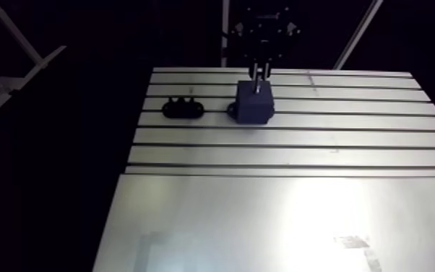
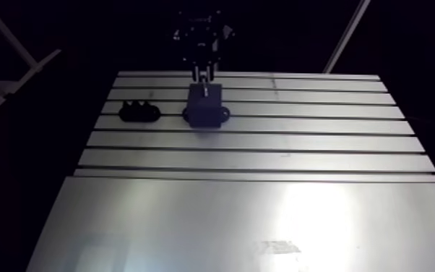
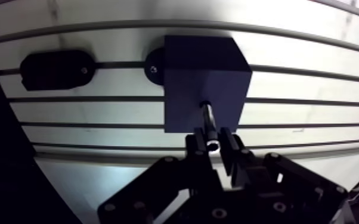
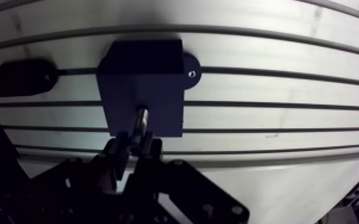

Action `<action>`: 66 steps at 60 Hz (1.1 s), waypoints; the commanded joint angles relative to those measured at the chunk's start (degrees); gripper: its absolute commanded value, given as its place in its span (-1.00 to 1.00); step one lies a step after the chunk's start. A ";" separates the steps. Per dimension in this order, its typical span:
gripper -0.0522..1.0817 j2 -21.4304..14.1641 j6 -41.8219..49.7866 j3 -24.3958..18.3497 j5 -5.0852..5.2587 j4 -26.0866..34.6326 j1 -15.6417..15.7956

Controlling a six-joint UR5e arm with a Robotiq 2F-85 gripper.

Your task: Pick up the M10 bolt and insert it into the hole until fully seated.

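Jaws clamped on slim silver metal bolt, tip meeting dark cubic block.
Upper centre of slotted aluminium counter; black oval part leftward.

On the table the holder lies just beside the block

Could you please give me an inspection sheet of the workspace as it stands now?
Surface: slotted aluminium table, carrying two dark fixtures.
Job's things: bolt with its tip at the top face of the dark block, shank exposed, not seated.
Clutter: black oval holder beside the dark block, apart from it.
Grippers: gripper, jaws shut on the bolt.
Cables: nothing seen.
Surroundings: pale frame struts at the left and a pale pole behind the table.
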 commanded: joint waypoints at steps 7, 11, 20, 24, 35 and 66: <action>0.99 -0.06 -0.04 -0.31 -0.28 -0.34 0.00; 0.99 0.00 -0.04 -0.31 -0.30 -0.34 0.00; 0.99 -0.06 -0.04 -0.40 -0.39 -0.34 0.08; 0.99 0.01 -0.12 -0.40 -0.39 -0.34 0.08; 0.99 -0.07 -0.13 -0.31 -0.39 -0.26 0.08; 0.99 -0.16 -0.13 -0.50 -0.14 0.35 0.17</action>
